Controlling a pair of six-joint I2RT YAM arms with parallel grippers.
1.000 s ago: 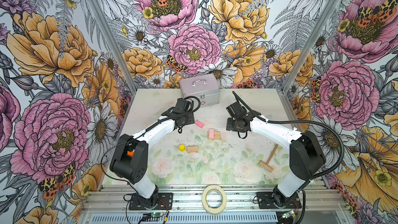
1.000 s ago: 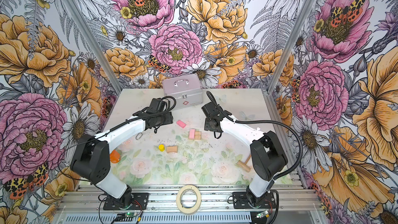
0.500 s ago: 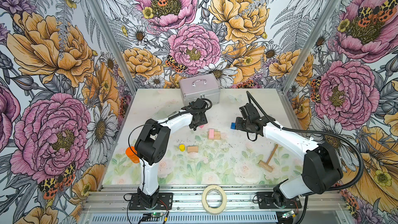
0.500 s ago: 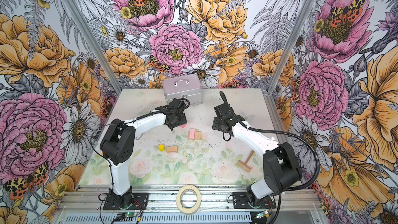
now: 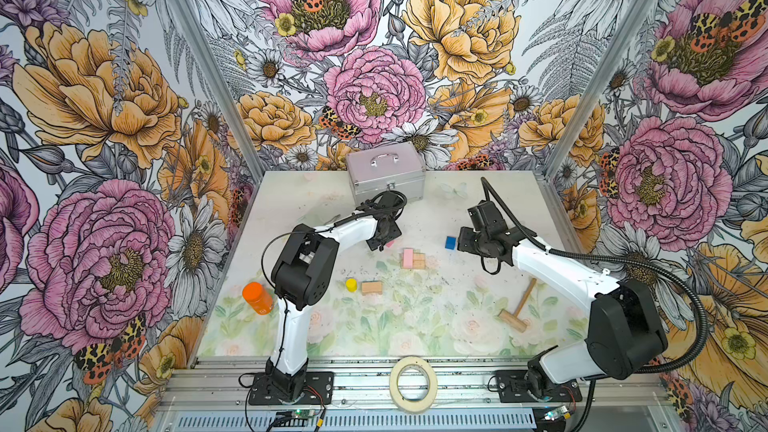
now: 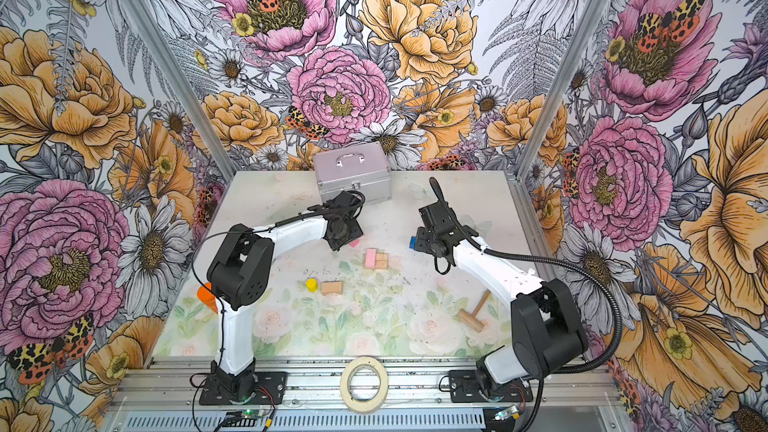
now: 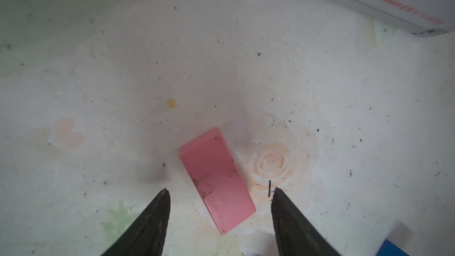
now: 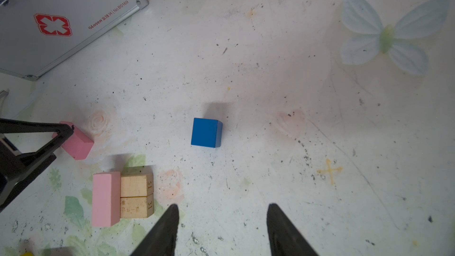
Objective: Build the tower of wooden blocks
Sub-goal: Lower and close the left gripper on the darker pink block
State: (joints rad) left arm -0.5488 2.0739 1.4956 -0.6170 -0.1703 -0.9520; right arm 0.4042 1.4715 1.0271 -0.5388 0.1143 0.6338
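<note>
A loose pink brick (image 7: 216, 181) lies flat on the mat. My left gripper (image 7: 220, 190) is open and low over it, with one finger on each side and neither touching it. In both top views this gripper (image 5: 384, 238) covers most of that brick (image 5: 390, 243). Right of it, a second pink brick (image 5: 408, 258) lies against two tan bricks (image 5: 419, 261). A small blue block (image 8: 206, 132) stands alone ahead of my right gripper (image 8: 222, 205), which is open and empty. A yellow cylinder (image 5: 351, 284) and a third tan brick (image 5: 371, 287) sit nearer the front.
A silver case (image 5: 386, 172) stands at the back, just behind the left gripper. A wooden mallet (image 5: 519, 305) lies at the front right. An orange bottle (image 5: 257, 297) stands at the left edge and a tape roll (image 5: 412, 384) lies on the front rail.
My left gripper has moved right and come down over the loose pink brick. The right gripper has shifted slightly right, and the blue block, hidden before, now shows beside it.
</note>
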